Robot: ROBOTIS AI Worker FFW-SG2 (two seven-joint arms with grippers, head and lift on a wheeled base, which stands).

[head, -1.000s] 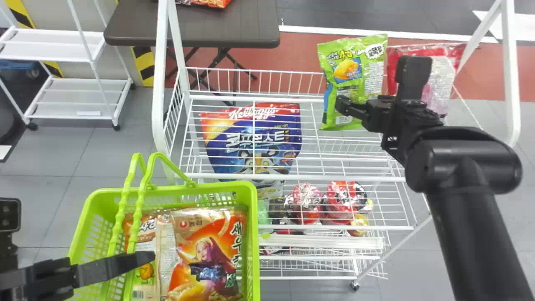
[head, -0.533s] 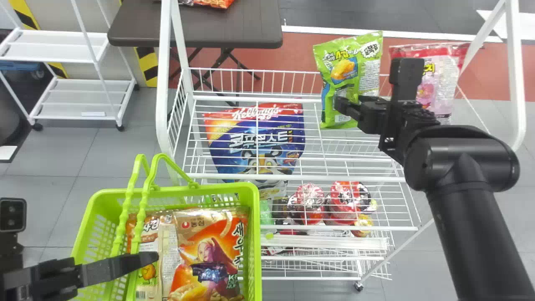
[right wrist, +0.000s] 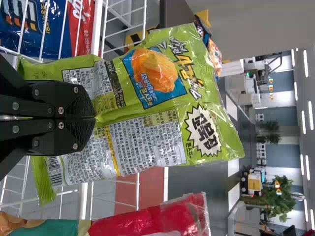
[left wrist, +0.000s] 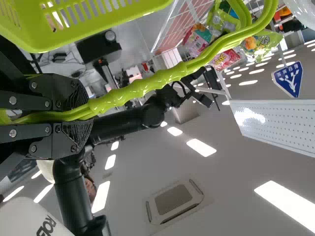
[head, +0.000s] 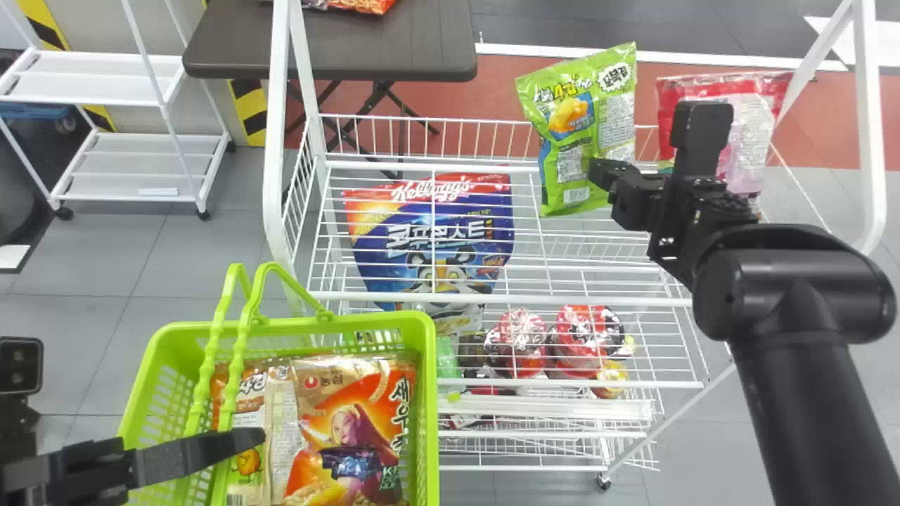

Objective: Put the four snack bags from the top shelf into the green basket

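White wire rack [head: 492,301]: it fills the middle of the head view and runs out toward two o'clock. Green basket [head: 424,320] sits between seven and eight o'clock, its handles [head: 246,329] clamped in my left gripper [head: 239,444] at eight. Blue cereal bag [head: 436,239] is inside the rack, near the clock's centre. In the basket lie an orange snack bag [head: 351,436] and, on its nine o'clock side, a tan one [head: 252,411]. My right gripper [head: 599,172], at two o'clock, pinches the green snack bag [head: 569,151] near its lower end, by the rack's top tier; the bag leans slightly. The pink snack bag [head: 749,133], also toward two, stands farther out, partly behind my gripper. Smallest, red wrapped packs [head: 517,341] sit low in the rack, around five.
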